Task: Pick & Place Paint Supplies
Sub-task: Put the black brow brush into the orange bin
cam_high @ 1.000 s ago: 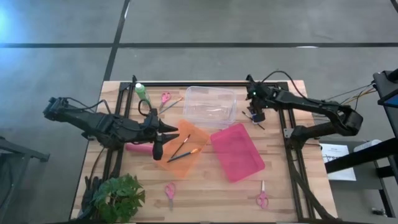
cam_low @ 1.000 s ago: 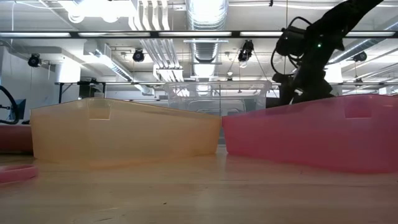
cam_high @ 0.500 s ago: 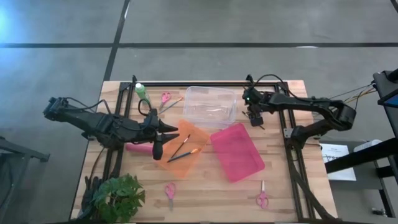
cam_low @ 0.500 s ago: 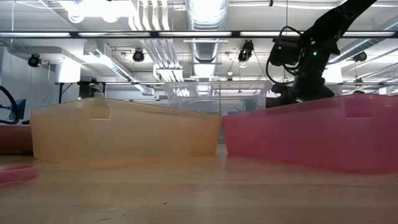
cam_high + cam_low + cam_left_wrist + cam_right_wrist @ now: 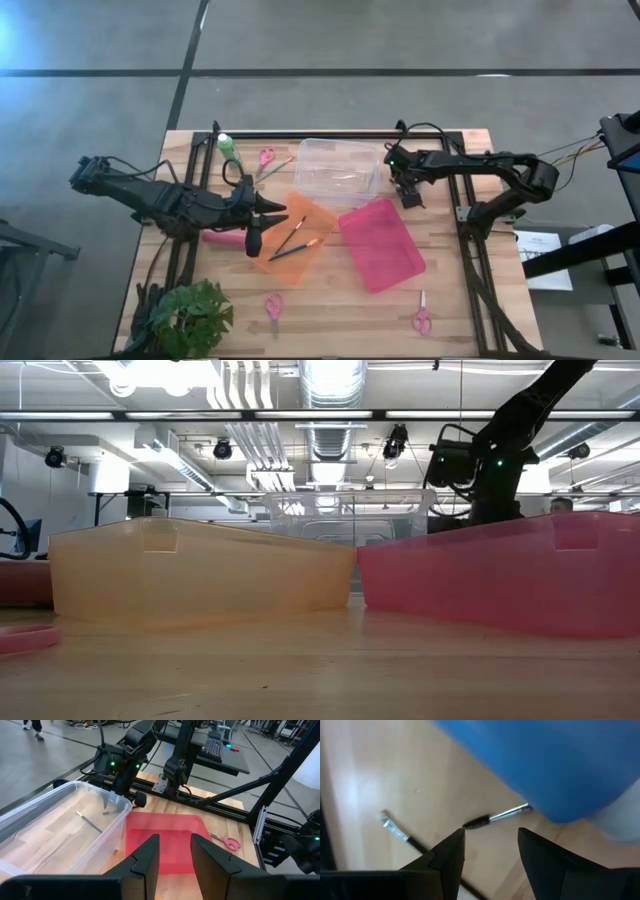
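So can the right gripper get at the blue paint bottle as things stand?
Probably yes. The right gripper is open and sits close over a loose paintbrush on the bare table, with the blue paint bottle standing upright beside it. Nothing shows between the fingers and the bottle.

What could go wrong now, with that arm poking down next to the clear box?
The right gripper hangs open just above thin dark-handled paintbrushes lying flat on the wooden table; such slim handles could slip out or roll away as it closes. A blue cylindrical paint bottle stands right beside it and might get bumped over. The clear plastic bin is also near enough to be nudged.
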{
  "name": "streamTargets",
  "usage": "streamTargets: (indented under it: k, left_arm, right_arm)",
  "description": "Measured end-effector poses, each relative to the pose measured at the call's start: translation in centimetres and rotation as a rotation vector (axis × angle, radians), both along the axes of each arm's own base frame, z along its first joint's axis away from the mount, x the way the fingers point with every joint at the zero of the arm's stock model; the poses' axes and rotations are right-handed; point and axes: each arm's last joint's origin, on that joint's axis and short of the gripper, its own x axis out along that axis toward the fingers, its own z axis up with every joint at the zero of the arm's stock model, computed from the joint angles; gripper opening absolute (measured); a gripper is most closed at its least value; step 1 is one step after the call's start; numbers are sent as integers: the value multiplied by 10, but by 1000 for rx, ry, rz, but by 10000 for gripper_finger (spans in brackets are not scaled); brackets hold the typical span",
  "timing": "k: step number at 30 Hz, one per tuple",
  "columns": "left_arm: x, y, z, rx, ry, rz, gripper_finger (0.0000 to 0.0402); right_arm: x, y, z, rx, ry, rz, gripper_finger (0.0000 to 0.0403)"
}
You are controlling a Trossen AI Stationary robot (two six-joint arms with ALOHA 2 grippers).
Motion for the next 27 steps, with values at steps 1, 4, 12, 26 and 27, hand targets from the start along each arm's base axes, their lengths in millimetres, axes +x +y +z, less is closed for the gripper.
streamTargets:
  k: [1, 4, 12, 26, 27]
  left_arm:
    - [0, 0, 0, 1, 2, 0, 120]
    - [0, 0, 0, 2, 5, 0, 120]
    - [0, 0, -1, -4, 9, 1, 120]
    - [0, 0, -1, -12, 9, 5, 120]
    - [0, 0, -1, -18, 8, 7, 120]
  right_arm:
    - [0, 0, -2, 8, 4, 1, 178]
    - [3, -1, -8, 20, -1, 3, 178]
    - [2, -3, -15, 30, 7, -10, 178]
    - [-12, -15, -16, 55, -76, -70, 178]
    - [-13, -16, -17, 59, -82, -75, 178]
